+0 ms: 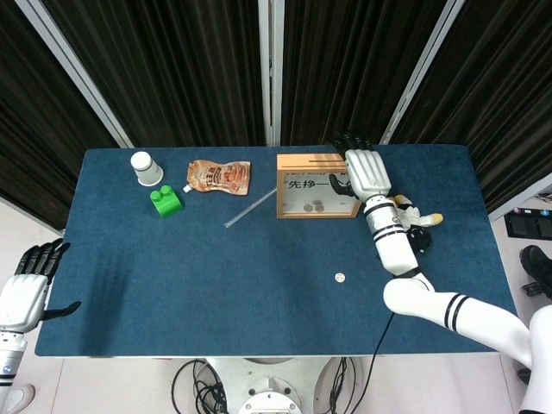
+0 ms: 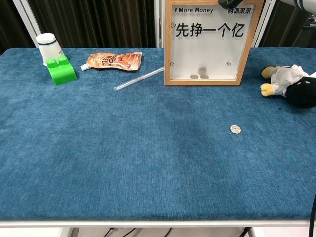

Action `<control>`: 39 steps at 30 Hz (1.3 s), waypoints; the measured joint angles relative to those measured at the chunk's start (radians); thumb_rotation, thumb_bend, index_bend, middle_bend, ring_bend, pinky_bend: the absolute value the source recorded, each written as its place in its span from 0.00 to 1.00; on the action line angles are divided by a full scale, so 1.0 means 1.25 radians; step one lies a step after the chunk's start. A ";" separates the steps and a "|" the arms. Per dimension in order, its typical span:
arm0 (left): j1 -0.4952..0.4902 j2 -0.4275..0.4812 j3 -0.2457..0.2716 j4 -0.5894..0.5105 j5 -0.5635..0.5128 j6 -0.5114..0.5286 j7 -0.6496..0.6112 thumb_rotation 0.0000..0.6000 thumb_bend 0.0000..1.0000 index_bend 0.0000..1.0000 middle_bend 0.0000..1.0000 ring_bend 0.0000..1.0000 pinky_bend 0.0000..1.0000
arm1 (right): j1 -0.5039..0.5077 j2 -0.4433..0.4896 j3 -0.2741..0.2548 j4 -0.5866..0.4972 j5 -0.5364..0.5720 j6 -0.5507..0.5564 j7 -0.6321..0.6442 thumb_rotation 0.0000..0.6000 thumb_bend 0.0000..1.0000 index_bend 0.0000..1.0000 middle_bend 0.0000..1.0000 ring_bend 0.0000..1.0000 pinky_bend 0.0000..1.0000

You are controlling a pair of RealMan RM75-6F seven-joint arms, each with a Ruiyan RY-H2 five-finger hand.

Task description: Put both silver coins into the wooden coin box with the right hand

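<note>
My right hand (image 1: 366, 170) is over the top right of the box (image 1: 316, 185), fingers spread and holding nothing. One coin (image 2: 235, 129) lies on the table (image 2: 123, 163) (well in front of the box); others (image 2: 200, 75) show behind the glass. Left hand (image 1: 26, 287) hangs off the table's edge, fingers apart, empty.

Head view overhead, chest view low and frontal; shared table (image 1: 216, 285).

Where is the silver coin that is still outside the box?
The silver coin lies on the table's right half, in front of the wooden coin box, nearer than the plush toy.
</note>
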 measured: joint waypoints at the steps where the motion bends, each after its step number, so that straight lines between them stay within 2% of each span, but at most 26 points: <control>1: 0.000 0.000 0.000 0.000 0.000 0.000 0.001 1.00 0.04 0.04 0.00 0.00 0.00 | -0.001 0.002 -0.001 -0.003 -0.005 0.002 0.003 1.00 0.37 0.16 0.06 0.00 0.00; 12: 0.002 0.001 -0.001 -0.008 0.003 0.008 0.008 1.00 0.04 0.04 0.00 0.00 0.00 | -0.030 0.039 -0.005 -0.058 -0.060 0.029 0.048 1.00 0.37 0.16 0.06 0.00 0.00; 18: 0.006 0.006 -0.001 -0.013 0.003 0.016 0.008 1.00 0.04 0.04 0.00 0.00 0.00 | -0.084 0.089 -0.032 -0.134 -0.155 0.088 0.070 1.00 0.37 0.15 0.05 0.00 0.00; 21: 0.007 0.007 -0.002 -0.016 0.004 0.019 0.010 1.00 0.04 0.04 0.00 0.00 0.00 | -0.134 0.121 -0.066 -0.180 -0.231 0.140 0.084 1.00 0.37 0.15 0.05 0.00 0.00; 27: 0.009 0.006 -0.003 -0.019 0.004 0.023 0.017 1.00 0.04 0.04 0.00 0.00 0.00 | -0.263 0.162 -0.184 -0.220 -0.427 0.281 0.122 1.00 0.36 0.13 0.04 0.00 0.00; 31: 0.008 0.004 -0.004 -0.021 0.006 0.025 0.027 1.00 0.04 0.04 0.00 0.00 0.00 | -0.367 0.166 -0.298 -0.185 -0.557 0.385 0.144 1.00 0.32 0.06 0.01 0.00 0.00; 34: 0.008 0.002 -0.005 -0.024 0.010 0.031 0.038 1.00 0.04 0.04 0.00 0.00 0.00 | -0.426 0.161 -0.364 -0.134 -0.609 0.411 0.154 1.00 0.30 0.02 0.00 0.00 0.00; 39: 0.011 -0.005 -0.005 -0.022 0.014 0.040 0.046 1.00 0.04 0.04 0.00 0.00 0.00 | -0.474 0.132 -0.408 -0.050 -0.647 0.422 0.147 1.00 0.28 0.01 0.00 0.00 0.00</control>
